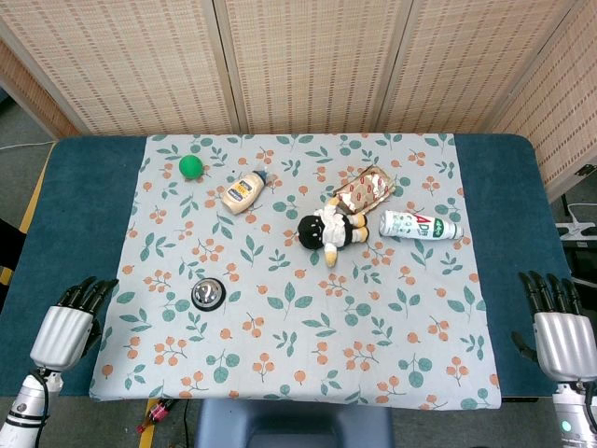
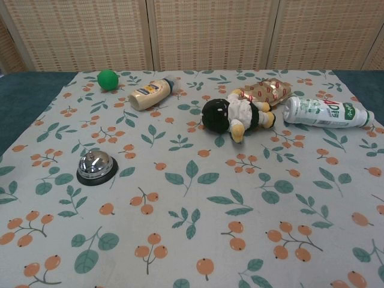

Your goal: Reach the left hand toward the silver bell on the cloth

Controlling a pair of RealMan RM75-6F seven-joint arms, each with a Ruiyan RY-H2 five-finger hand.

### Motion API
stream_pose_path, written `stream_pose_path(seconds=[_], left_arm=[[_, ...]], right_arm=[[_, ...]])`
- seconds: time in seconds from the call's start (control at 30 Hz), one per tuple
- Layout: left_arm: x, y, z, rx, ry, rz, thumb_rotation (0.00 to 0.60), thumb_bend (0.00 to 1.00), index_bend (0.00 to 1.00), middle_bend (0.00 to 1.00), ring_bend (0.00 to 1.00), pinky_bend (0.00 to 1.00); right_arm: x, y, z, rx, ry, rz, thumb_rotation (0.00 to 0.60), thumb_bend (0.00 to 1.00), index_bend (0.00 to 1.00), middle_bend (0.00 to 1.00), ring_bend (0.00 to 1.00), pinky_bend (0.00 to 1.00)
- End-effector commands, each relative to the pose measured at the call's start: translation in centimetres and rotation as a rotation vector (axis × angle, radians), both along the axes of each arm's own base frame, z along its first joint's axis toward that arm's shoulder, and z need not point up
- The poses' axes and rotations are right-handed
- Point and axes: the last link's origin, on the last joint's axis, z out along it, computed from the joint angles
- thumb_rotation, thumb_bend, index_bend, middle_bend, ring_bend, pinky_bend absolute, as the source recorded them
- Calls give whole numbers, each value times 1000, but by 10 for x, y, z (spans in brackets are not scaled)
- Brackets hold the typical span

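Note:
The silver bell (image 1: 208, 295) (image 2: 96, 165) with a black base stands on the floral cloth (image 1: 308, 364) (image 2: 198, 240), left of centre and near the front. My left hand (image 1: 70, 322) rests at the cloth's left edge, fingers extended and apart, holding nothing, well to the left of the bell. At the far right, off the cloth, my right hand (image 1: 558, 327) lies with its fingers apart and nothing in it. Neither hand shows in the chest view.
Behind the bell lie a green ball (image 1: 190, 166) (image 2: 108, 79), a cream bottle (image 1: 243, 191) (image 2: 150, 93), a plush doll (image 1: 328, 229) (image 2: 234, 115), a snack packet (image 1: 366, 189) (image 2: 267, 91) and a white-green bottle (image 1: 420, 225) (image 2: 327, 112). A blue table (image 1: 75, 205) borders the cloth.

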Motion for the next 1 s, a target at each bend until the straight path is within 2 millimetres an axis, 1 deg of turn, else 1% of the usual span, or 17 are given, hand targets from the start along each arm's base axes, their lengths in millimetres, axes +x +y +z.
stream_pose_path(seconds=[0.03, 0.1, 0.13, 0.17, 0.27, 0.3, 0.4, 0.5, 0.67, 0.73, 0.83, 1.0], left_arm=[[0, 0, -1, -1, 7, -2, 600, 1000, 102, 185, 140, 288], [0, 0, -3, -4, 11, 0, 600, 1000, 91, 175, 134, 282], [0, 0, -4, -10, 12, 2, 600, 1000, 79, 165, 123, 268], [1, 0, -5, -16, 10, 3, 600, 1000, 54, 143, 93, 232], [3, 1, -10, -43, -11, -12, 600, 1000, 1, 33, 4, 139], [4, 1, -12, -53, -23, -16, 600, 1000, 0, 7, 0, 129], [11, 4, -22, -92, -68, -47, 600, 1000, 0, 0, 0, 121], [23, 12, -35, -110, -83, -98, 600, 1000, 0, 0, 0, 118], [57, 30, -66, -147, -178, -210, 600, 1000, 0, 0, 0, 111], [66, 36, -85, -194, -197, -228, 600, 1000, 0, 0, 0, 97], [75, 45, -110, -262, -196, -226, 600, 1000, 0, 0, 0, 91], [83, 54, -140, -282, -191, -231, 600, 1000, 0, 0, 0, 92]], right_arm=[[0, -1, 1, 7, -4, -5, 600, 195, 55, 51, 0, 53], [-1, -1, 0, 16, -8, -11, 600, 222, 55, 51, 0, 53], [-1, -1, 0, 24, -12, -17, 600, 230, 55, 51, 0, 53], [-1, -1, -1, 29, -16, -21, 600, 235, 55, 51, 0, 53], [-1, -2, -2, 44, -27, -21, 600, 238, 55, 51, 0, 53], [-1, -1, -2, 48, -28, -24, 600, 238, 55, 51, 0, 53], [-1, -1, -4, 66, -40, -37, 600, 238, 55, 51, 0, 53], [-1, 0, -4, 90, -42, -45, 600, 238, 55, 51, 0, 53], [-3, -2, -3, 108, -54, -49, 600, 238, 55, 51, 0, 53], [-3, -3, -2, 112, -59, -54, 600, 238, 55, 51, 0, 53], [-2, -2, -1, 119, -63, -51, 600, 238, 55, 51, 0, 53], [-1, -1, 1, 121, -75, -39, 600, 238, 55, 52, 0, 53]])
